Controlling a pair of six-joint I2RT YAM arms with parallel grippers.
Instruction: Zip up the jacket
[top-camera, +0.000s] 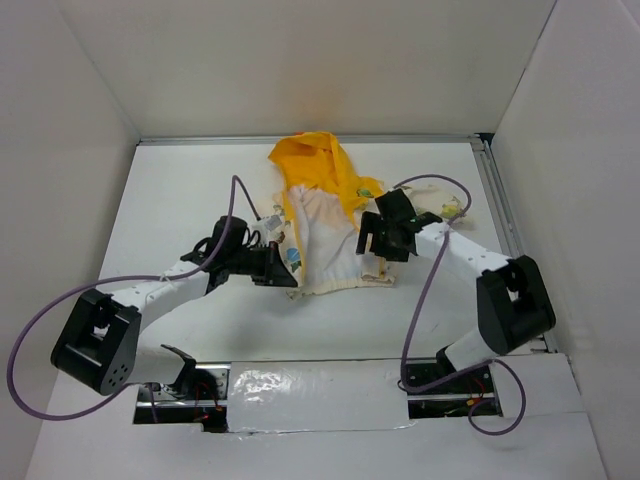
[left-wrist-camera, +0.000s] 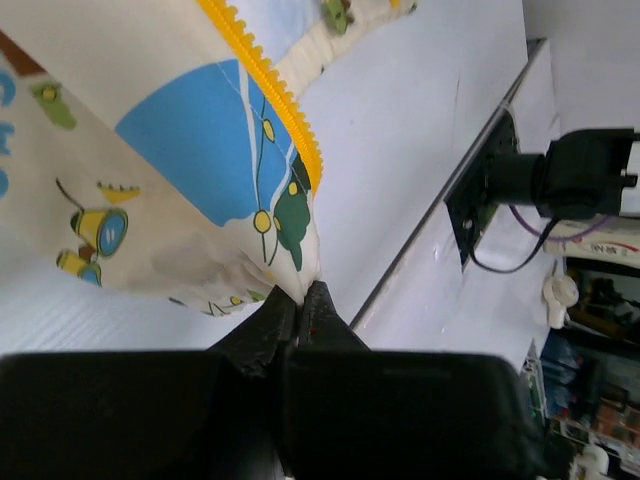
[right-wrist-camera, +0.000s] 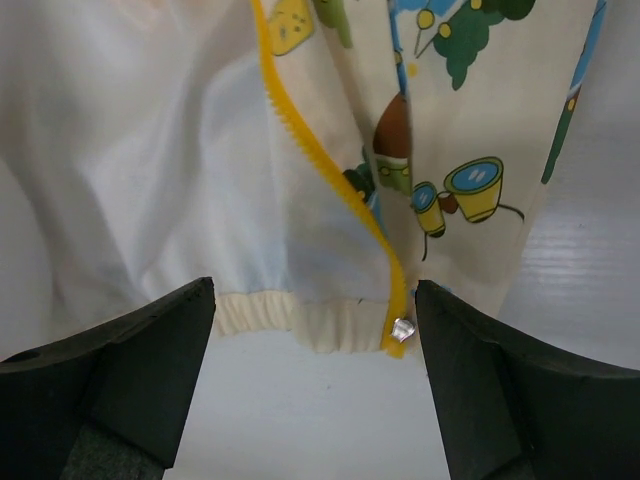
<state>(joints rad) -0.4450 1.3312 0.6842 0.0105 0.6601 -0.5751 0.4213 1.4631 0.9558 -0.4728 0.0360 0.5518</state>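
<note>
The jacket (top-camera: 325, 235) lies open on the white table, yellow hood (top-camera: 315, 165) at the far end, white lining up. My left gripper (top-camera: 283, 272) is shut on the jacket's lower left hem corner; the left wrist view shows its fingertips (left-wrist-camera: 298, 302) pinching the printed fabric (left-wrist-camera: 190, 170) below the yellow zipper teeth (left-wrist-camera: 270, 90). My right gripper (top-camera: 372, 248) is open above the right hem. In the right wrist view the gripper (right-wrist-camera: 312, 325) straddles the cream ribbed hem (right-wrist-camera: 290, 318), with the yellow zipper tape (right-wrist-camera: 330, 170) and a small silver zipper end (right-wrist-camera: 402, 328) beside the right finger.
White walls enclose the table on the left, back and right. A metal rail (top-camera: 500, 215) runs along the right edge. Purple cables (top-camera: 425, 300) loop from both arms. A foil-covered strip (top-camera: 330, 395) lies at the near edge between the arm bases.
</note>
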